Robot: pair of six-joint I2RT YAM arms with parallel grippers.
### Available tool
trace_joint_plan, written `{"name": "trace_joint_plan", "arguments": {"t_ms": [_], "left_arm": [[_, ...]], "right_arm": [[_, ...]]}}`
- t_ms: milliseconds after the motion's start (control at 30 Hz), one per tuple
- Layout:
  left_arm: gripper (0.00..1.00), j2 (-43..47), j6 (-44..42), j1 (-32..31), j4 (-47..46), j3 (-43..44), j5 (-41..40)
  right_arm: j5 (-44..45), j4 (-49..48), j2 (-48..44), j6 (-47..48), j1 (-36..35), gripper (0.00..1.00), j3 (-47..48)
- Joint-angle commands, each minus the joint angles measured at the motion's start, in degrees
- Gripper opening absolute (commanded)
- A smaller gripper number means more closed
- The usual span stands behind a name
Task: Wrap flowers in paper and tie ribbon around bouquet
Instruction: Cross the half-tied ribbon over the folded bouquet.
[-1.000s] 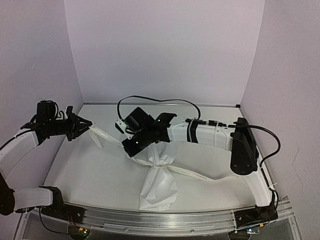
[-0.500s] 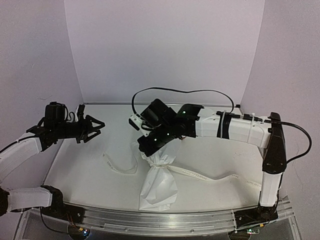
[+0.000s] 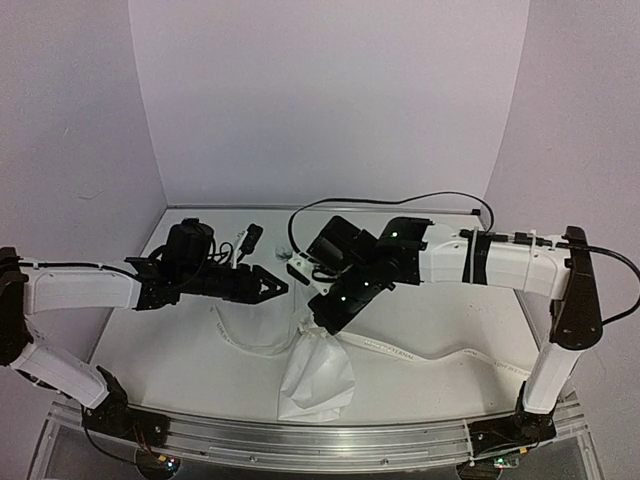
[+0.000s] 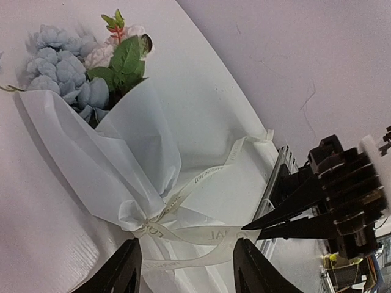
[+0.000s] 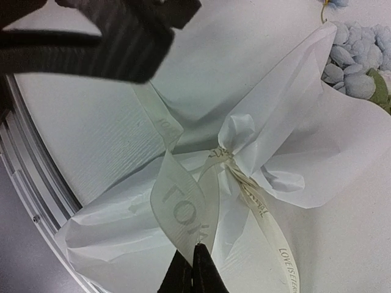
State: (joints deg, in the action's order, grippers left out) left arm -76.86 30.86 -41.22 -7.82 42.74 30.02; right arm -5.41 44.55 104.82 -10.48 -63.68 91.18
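Bouquet (image 4: 116, 152), crinkled white paper (image 5: 287, 140) cone, lettered cream ribbon (image 5: 183, 213)

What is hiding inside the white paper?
Blue blooms and green leaves poke out of the paper at its wide end. The stems are covered, so they cannot be seen.

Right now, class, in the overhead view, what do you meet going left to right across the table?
Left tool → bouquet → ribbon's trailing end → right arm's upright link.

Crinkled matt paper (image 4: 91, 165), satiny ribbon (image 5: 180, 210)
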Motion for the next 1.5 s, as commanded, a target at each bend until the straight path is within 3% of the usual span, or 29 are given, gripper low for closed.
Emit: {"name": "trace_joint_plan", "arguments": {"t_ms": [0, 200, 400, 1133, 1467], "left_arm": [[0.53, -2.31, -3.58, -1.92, -8.86, 1.15, 2.96], [0.57, -4.48, -3.68, -3.41, -11.78, 0.22, 5.99], [0.53, -7.91, -3.79, -5.23, -11.84, 0.41, 5.10], [0.27, -17.92, -6.35, -12.02, -4.90, 7.23, -0.36], [0.11, -20.87, -7.71, -12.63, -2.71, 9.76, -0.01]], "right_arm": [[2.01, -0.09, -3.43, 0.94, 0.05, 0.00, -1.23], [2.74, -1.30, -4.08, 0.10, 0.14, 0.00, -3.63], [4.86, -2.28, -6.75, -0.93, 0.30, 0.00, -8.90], [7.40, -4.99, -10.25, -5.26, 0.29, 0.00, -19.68], [9.12, -6.12, -11.86, -7.45, 0.29, 0.18, -22.00]]}}
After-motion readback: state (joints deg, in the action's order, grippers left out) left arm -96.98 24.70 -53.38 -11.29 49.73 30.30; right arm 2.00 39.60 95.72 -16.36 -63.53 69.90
